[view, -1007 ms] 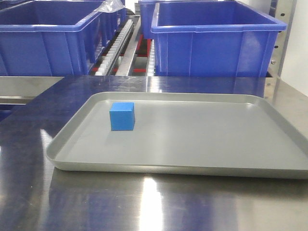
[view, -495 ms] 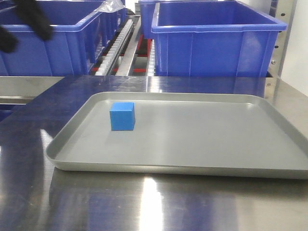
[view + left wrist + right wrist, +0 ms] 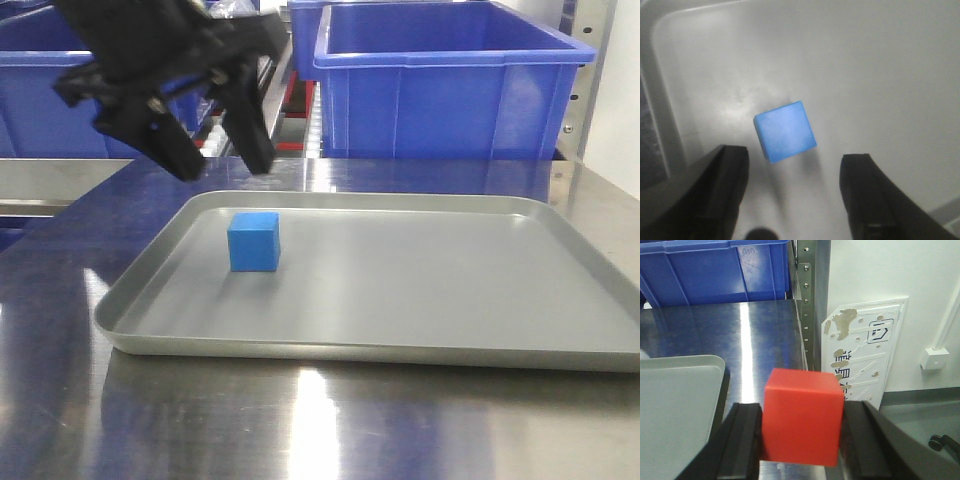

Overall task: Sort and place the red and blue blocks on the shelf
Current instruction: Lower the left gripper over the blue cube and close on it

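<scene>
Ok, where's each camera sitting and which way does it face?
Front view: low over the table, facing across the grey tray to the blue bins on the shelf; the open left claw hangs at upper left.
Left wrist view: on that claw, looking down at the blue block; both fingers show below.
Right wrist view: past a tray corner, facing the table and a white wall; the right claw grips the red block.
Shared: front and left wrist both show the blue block on the tray.
</scene>
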Controlling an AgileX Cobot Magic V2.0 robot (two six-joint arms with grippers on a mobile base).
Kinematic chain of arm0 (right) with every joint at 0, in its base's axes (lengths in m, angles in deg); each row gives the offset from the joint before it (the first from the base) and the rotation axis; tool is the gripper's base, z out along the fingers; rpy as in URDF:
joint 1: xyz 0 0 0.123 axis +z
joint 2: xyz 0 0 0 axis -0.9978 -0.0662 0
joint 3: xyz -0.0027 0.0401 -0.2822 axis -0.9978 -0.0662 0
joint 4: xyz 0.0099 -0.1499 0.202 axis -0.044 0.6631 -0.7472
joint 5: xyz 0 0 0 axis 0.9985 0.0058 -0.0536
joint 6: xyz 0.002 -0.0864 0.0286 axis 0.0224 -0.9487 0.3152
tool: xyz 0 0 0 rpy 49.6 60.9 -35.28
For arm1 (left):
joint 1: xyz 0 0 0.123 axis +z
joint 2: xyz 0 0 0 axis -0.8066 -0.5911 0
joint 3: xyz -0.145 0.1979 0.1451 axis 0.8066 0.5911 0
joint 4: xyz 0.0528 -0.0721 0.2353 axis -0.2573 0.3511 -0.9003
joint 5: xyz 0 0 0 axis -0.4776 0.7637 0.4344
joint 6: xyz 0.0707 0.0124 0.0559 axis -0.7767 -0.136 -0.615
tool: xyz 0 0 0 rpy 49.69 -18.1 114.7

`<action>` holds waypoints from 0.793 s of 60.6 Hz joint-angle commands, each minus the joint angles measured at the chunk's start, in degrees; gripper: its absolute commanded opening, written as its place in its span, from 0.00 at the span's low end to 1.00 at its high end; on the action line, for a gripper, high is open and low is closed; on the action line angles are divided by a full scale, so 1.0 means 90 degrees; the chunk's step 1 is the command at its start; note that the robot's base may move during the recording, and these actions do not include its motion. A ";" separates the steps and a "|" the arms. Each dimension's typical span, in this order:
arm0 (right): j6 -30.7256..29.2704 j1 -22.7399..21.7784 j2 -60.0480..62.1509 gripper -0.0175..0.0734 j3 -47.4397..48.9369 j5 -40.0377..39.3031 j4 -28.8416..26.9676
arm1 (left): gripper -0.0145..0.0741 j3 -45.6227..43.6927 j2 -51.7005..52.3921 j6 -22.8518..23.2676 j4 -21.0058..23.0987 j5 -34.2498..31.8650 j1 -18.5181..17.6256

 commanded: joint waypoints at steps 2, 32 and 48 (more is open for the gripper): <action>-0.0043 -0.0037 -0.0014 0.26 0.0164 -0.0607 0.0083 | 0.68 -0.0293 0.0051 0.0440 -0.0317 -0.0295 -0.0155; -0.0043 -0.0037 -0.0014 0.26 0.0164 -0.0607 0.0083 | 0.68 -0.0550 -0.0368 0.0734 -0.0554 -0.0477 -0.0349; -0.0043 -0.0037 -0.0014 0.26 0.0164 -0.0607 0.0083 | 0.68 -0.0550 -0.0381 0.1130 -0.0885 -0.0558 -0.0349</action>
